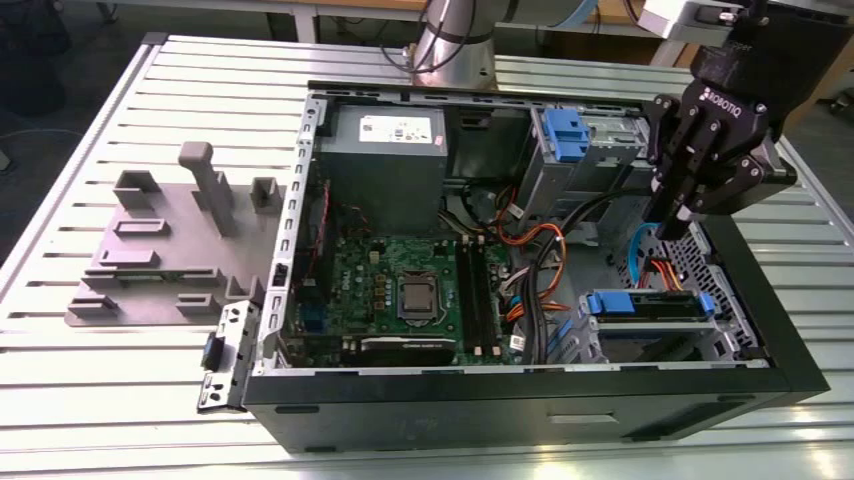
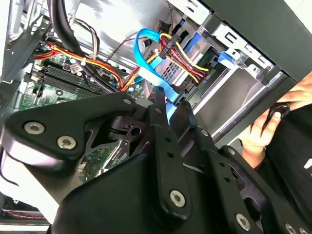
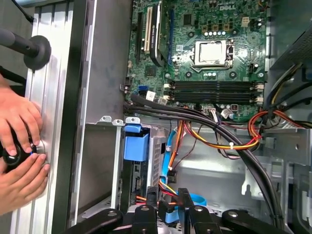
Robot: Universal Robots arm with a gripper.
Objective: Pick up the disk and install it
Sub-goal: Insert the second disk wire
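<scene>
Claw [image 1: 674, 215] hangs over the case's [image 1: 534, 400] drive bay, fingers slightly apart, empty. I judge the disk [image 1: 650, 304] sits installed there; next calls for retreat.

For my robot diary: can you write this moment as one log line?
end effector: over open black metal computer case | nearest: bright blue flat cable | person's hands: beside case

We've got the open PC case [image 1: 534, 400] sitting on the slatted surface [image 1: 134, 420], and the black pincer [image 1: 674, 222] hangs over its drive-bay corner, above orange cables [image 1: 541, 240].
</scene>
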